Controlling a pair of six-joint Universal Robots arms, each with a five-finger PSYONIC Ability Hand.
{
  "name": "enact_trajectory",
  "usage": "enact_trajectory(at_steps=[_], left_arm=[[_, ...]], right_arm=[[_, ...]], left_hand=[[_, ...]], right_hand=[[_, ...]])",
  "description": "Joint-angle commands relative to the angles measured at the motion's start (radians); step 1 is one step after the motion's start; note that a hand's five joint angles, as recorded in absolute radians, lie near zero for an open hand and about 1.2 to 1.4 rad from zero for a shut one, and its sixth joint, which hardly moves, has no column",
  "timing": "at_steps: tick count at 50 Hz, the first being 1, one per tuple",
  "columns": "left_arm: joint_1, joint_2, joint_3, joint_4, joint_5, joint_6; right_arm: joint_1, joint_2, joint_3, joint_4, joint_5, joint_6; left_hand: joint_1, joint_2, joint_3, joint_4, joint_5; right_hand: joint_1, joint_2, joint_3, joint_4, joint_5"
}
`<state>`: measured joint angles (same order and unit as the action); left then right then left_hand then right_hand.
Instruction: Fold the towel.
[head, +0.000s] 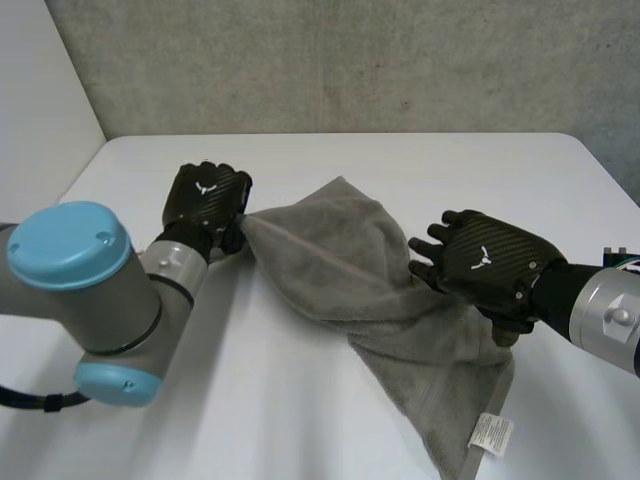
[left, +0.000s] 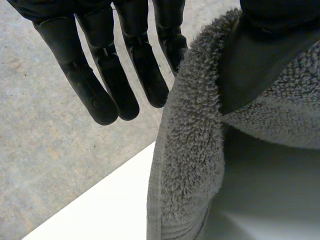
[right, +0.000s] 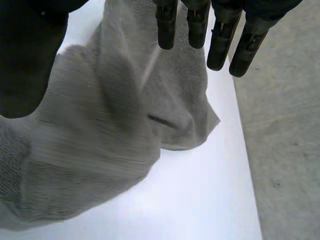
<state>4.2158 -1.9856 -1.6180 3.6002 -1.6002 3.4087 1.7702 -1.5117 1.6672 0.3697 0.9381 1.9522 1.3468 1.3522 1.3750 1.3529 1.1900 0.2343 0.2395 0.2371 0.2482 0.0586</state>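
Note:
A grey towel (head: 340, 270) lies crumpled across the white table (head: 450, 170), with a white label (head: 491, 432) at its near corner. My left hand (head: 205, 198) is at the towel's far left corner. In the left wrist view its thumb (left: 280, 12) presses the towel's edge (left: 195, 150) against the side of the straight fingers (left: 100, 75), so the corner is pinched. My right hand (head: 485, 262) sits over the towel's right edge. The right wrist view has its fingers (right: 220, 30) straight and the thumb (right: 25, 60) apart, above the towel (right: 100, 140), holding nothing.
The table's far edge (left: 100, 210) runs just beyond my left fingertips, with grey concrete floor (left: 50, 140) past it. On the right, the table's edge (right: 240, 150) lies close to the towel, with floor (right: 285, 125) beyond. Bare table spreads near the front left.

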Motion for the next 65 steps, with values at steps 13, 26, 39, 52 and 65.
enact_trajectory(at_steps=[13, 26, 39, 52, 65], left_arm=[[0.023, 0.225, -0.246, 0.072, 0.014, 0.001], [0.024, 0.418, -0.381, 0.132, 0.08, 0.006], [0.079, 0.375, -0.301, 0.169, 0.086, 0.012], [0.11, 0.266, 0.202, 0.155, 0.051, 0.001], [0.133, 0.242, 0.203, 0.149, 0.026, 0.011]], right_arm=[[0.047, 0.336, -0.455, 0.021, 0.122, 0.938], [0.16, 0.799, -0.966, 0.44, 0.225, 0.794], [0.183, 0.843, -1.153, 0.543, 0.235, 0.652], [0.238, 0.396, -1.14, -0.343, 0.349, 0.965], [0.244, 0.358, -0.813, -0.266, 0.377, 0.665]], left_hand=[[0.049, 0.044, 0.021, 0.043, 0.032], [0.049, 0.044, 0.021, 0.043, 0.032], [0.049, 0.044, 0.021, 0.043, 0.032], [0.049, 0.044, 0.021, 0.043, 0.032], [0.049, 0.044, 0.021, 0.043, 0.032]], right_hand=[[-0.06, -0.065, -0.063, -0.074, -0.059], [0.174, 0.168, 0.171, 0.16, 0.175], [1.162, 1.157, 1.159, 1.148, 1.163], [1.162, 1.157, 1.159, 1.148, 1.163], [1.162, 1.157, 1.159, 1.148, 1.163]])
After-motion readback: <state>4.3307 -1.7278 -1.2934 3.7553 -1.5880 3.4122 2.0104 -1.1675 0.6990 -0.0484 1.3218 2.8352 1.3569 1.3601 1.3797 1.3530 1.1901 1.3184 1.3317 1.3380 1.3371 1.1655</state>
